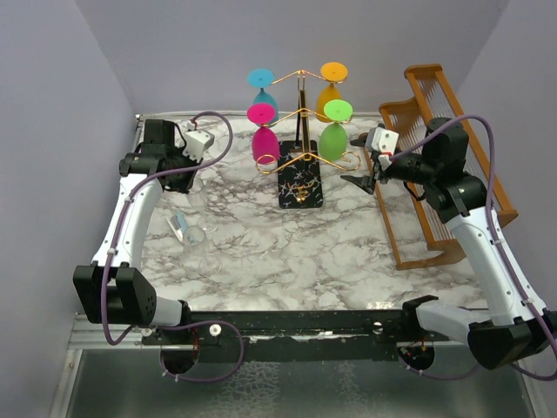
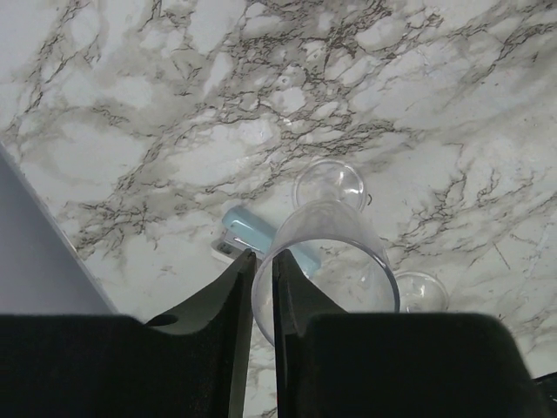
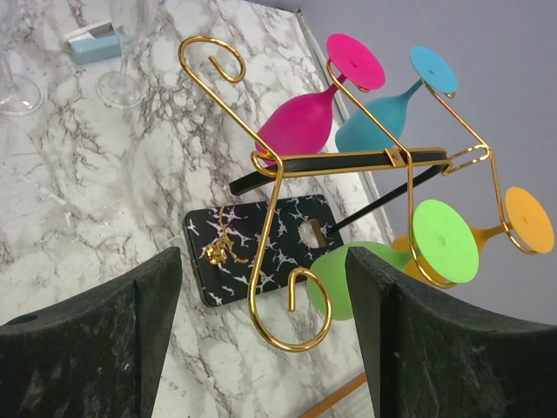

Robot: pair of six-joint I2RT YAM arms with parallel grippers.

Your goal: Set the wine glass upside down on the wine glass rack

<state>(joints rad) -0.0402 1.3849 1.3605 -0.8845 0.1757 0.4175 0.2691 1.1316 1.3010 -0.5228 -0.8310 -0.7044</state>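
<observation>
Left claw [image 2: 264, 257] clenched on the rim of one clear wine glass [image 2: 331, 252]; second clear glass [image 2: 419, 289] beside it. Right claw [image 3: 263, 257] released. Directly ahead: one gold wire rack [image 3: 252, 239] carrying four coloured glasses [image 3: 300, 122].

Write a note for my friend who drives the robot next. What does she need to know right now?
Left gripper: jaws pinched almost shut on the rim of the clear wine glass, over the left side of the marble table.
Right gripper: jaws open, empty, beside the wine glass rack.
Done: the pink glass, blue glass, orange glass and green glass hang upside down on the rack.
Left: lift the clear wine glass, turn it over, hang it on a free curled arm.
</observation>
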